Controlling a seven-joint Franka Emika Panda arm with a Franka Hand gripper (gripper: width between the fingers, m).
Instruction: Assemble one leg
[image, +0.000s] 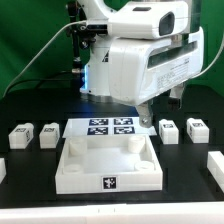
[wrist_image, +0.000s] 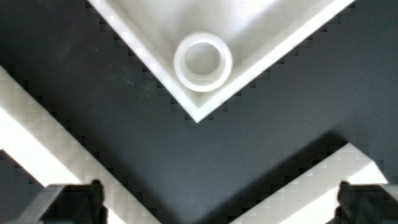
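Several legs, small white tagged blocks, lie on the black table in the exterior view: two on that view's left and two on its right. The large white tray-like panel lies at the front centre. My gripper hangs above the panel's near right corner, with both fingers showing below the white wrist body. In the wrist view the gripper is open and empty, with dark fingertips far apart. A panel corner with its round hole lies below.
The marker board lies just behind the panel. More white parts sit at the table's edges, on the exterior view's right and left. White diagonal bands cross the wrist view; what they are is unclear.
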